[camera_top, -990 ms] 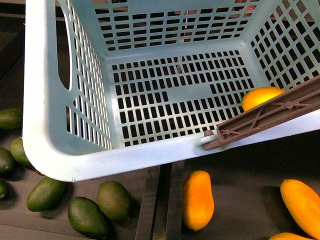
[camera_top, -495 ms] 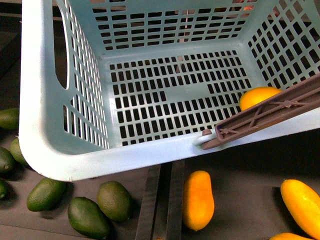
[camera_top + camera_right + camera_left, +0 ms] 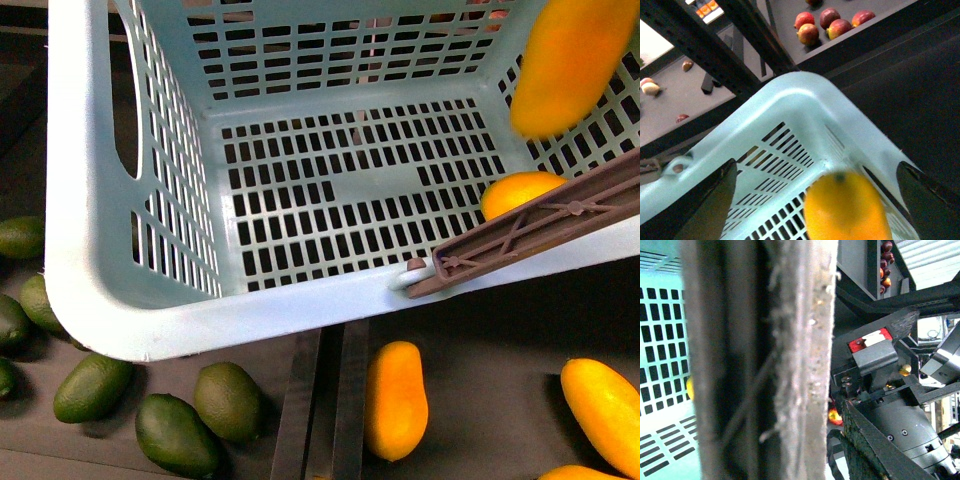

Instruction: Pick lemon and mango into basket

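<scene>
Front view: basket (image 3: 72, 200), aqua and slotted, fills the upper frame, with its brown handle (image 3: 540, 230) lying across the near rim at right. The lemon (image 3: 520, 190) sits on the basket floor at the right, against the side wall and partly hidden behind the handle. The mango (image 3: 570, 60) is a blurred shape in the upper right corner, above the basket's right wall. Right wrist view: the same mango (image 3: 845, 210) lies between the prongs of the right gripper (image 3: 816, 167), which are spread wide. Basket plastic shows on both sides between the fruit and the fingers (image 3: 705, 210), so they are not touching. Red apples (image 3: 820, 22) sit on a far shelf. On the dark table (image 3: 480, 370) in the lower frame are three other mangoes (image 3: 395, 400) (image 3: 605, 410) and, at lower left, green fruits (image 3: 175, 430). Left wrist view: a blurred grey-brown bar (image 3: 765, 360) blocks the middle. I cannot tell how the left gripper's pincer stands.
</scene>
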Controlling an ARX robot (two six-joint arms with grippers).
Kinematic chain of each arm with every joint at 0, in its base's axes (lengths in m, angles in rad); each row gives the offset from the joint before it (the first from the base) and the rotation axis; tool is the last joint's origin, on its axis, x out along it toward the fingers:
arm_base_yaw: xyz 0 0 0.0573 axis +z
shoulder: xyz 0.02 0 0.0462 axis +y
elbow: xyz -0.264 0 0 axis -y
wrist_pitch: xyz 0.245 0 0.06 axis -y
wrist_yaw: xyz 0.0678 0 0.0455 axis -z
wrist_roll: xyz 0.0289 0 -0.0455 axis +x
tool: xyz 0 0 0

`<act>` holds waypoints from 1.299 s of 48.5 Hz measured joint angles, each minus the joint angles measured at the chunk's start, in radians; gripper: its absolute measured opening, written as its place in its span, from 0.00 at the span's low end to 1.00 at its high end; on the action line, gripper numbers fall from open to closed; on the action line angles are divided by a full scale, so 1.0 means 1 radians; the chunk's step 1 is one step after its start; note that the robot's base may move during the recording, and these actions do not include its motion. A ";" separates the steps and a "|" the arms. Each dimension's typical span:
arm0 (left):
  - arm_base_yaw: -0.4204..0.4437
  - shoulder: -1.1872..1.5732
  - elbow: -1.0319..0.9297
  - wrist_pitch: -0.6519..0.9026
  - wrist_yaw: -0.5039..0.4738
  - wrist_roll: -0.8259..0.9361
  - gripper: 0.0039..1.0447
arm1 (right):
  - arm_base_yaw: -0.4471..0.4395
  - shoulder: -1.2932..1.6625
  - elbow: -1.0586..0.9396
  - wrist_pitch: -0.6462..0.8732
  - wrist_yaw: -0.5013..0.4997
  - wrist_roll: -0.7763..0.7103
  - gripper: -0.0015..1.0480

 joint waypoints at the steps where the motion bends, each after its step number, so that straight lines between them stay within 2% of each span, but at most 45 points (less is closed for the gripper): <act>1: 0.000 0.000 0.000 0.000 0.000 0.000 0.28 | -0.004 -0.005 0.000 -0.003 0.001 0.004 0.93; 11: 0.000 0.002 0.000 0.000 0.007 -0.007 0.28 | -0.056 -0.072 -0.034 -0.038 0.036 0.009 0.92; 15: 0.000 0.002 0.000 0.000 -0.004 -0.003 0.28 | -0.116 -0.153 -0.181 0.232 -0.138 -0.185 0.79; 19: 0.003 0.002 0.000 0.000 -0.011 0.001 0.28 | -0.155 -0.255 -0.359 0.465 -0.220 -0.429 0.63; 26: 0.001 0.002 0.000 0.000 0.002 -0.001 0.28 | -0.180 -0.346 -0.518 0.542 -0.250 -0.561 0.40; 38: -0.001 0.002 0.000 0.000 0.004 -0.003 0.28 | -0.210 -0.465 -0.684 0.573 -0.277 -0.600 0.03; 40: -0.001 0.002 0.000 0.000 0.004 -0.002 0.28 | -0.218 -0.488 -0.710 0.575 -0.287 -0.607 0.02; 42: -0.001 0.002 0.000 0.000 0.004 -0.002 0.28 | -0.253 -0.522 -0.743 0.574 -0.342 -0.610 0.02; 47: -0.001 0.002 0.000 0.000 0.003 -0.002 0.28 | -0.278 -0.576 -0.789 0.566 -0.343 -0.611 0.02; 63: -0.001 0.002 0.000 0.000 0.000 0.001 0.28 | -0.278 -0.797 -0.908 0.462 -0.347 -0.611 0.02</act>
